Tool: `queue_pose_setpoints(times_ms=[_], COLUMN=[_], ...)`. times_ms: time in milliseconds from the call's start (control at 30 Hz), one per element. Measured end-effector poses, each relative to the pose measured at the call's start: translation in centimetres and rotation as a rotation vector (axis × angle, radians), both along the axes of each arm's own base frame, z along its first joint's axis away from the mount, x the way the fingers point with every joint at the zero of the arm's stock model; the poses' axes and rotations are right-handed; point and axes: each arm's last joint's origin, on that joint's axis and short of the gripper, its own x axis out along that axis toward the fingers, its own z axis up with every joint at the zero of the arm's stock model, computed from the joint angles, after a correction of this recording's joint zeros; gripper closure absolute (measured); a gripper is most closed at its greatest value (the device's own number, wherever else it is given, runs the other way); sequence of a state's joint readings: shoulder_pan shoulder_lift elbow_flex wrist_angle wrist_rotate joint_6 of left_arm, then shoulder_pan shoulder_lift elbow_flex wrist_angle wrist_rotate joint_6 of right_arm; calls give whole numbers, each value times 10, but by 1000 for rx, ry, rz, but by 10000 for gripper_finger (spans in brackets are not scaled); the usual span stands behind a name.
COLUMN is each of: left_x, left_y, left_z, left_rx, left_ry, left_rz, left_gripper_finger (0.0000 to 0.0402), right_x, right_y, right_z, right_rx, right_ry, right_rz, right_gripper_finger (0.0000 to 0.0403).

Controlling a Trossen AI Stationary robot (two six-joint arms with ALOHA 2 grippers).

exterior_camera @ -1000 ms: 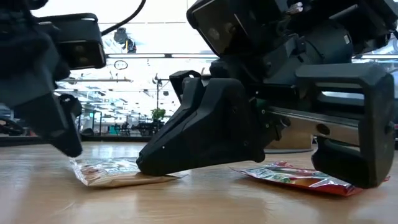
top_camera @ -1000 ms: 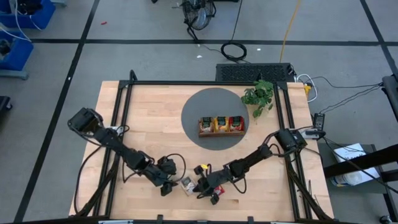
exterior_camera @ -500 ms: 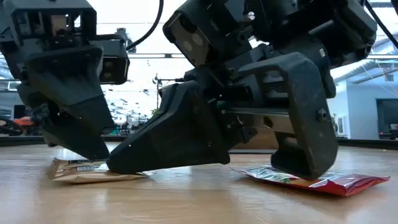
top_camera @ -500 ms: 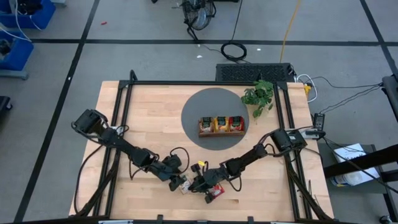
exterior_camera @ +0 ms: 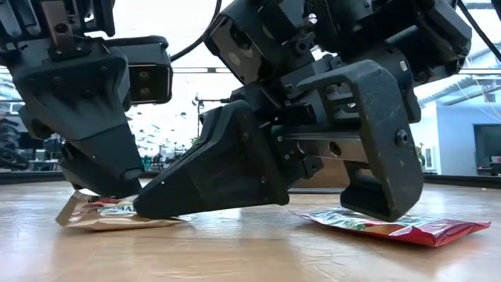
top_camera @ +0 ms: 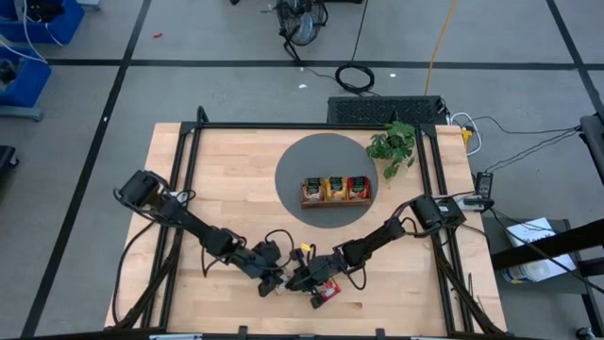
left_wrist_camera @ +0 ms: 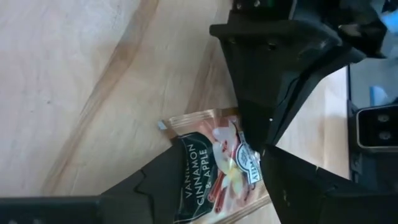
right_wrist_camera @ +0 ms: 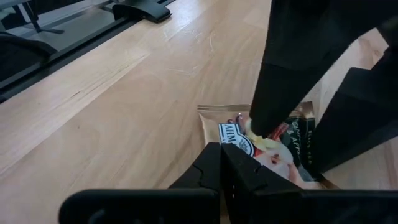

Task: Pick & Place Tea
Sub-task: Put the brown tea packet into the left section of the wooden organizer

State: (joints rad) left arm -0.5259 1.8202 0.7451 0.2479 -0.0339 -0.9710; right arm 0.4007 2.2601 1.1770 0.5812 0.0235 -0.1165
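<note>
The beige tea sachet [left_wrist_camera: 214, 171] lies flat near the counter's front edge, between the left pincer's [left_wrist_camera: 217, 180] spread fingers; the shut right pincer [right_wrist_camera: 222, 163] pins its edge.

The left gripper [top_camera: 274, 282] has moved across the surface, closer to the right gripper [top_camera: 294, 280]. A second ago it was off to the side of the beige tea bag [exterior_camera: 117, 215]. Now it sits right over that bag, with one finger [left_wrist_camera: 158, 186] on each side of it. One corner of the bag has lifted up a little. The right gripper has slid a bit toward the left one too.
</note>
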Motion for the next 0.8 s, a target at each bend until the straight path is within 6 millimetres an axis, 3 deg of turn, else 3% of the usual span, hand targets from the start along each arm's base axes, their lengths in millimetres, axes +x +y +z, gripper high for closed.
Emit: queue_pose_setpoints(times_ms=[400, 800], left_x=[0, -24], left_y=[4, 5], left_z=[9, 29], left_rx=[56, 14], left_ry=[142, 298], left_rz=[-5, 116], left_gripper_finger=[238, 236], right_x=[0, -1], right_y=[0, -4], right_z=[-1, -3], right_rx=[-4, -5], right_ry=[8, 37], right_rz=[-1, -16], right_gripper_finger=[403, 403])
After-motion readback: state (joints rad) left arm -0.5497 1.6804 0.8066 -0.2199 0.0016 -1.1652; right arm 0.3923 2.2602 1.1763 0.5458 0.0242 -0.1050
